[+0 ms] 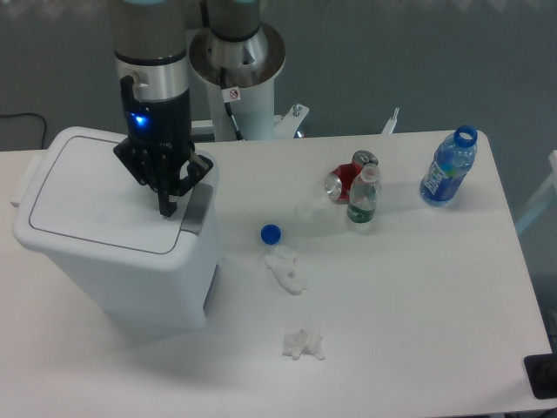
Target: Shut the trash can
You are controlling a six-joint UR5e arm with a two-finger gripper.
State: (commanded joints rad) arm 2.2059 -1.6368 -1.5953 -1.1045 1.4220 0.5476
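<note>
The trash can (130,279) is a large white bin at the left of the table. Its flat white lid (87,196) lies level on the rim, and the grey latch (197,212) shows on its right side. My gripper (167,207) points down at a slant with its fingers together, the tip resting at the lid's right edge next to the latch. It holds nothing.
A blue bottle cap (271,233) and two crumpled tissues (286,268) (302,345) lie right of the bin. A red can (341,180), a small green-labelled bottle (363,199) and a blue bottle (448,168) stand farther right. The robot base (235,70) is behind.
</note>
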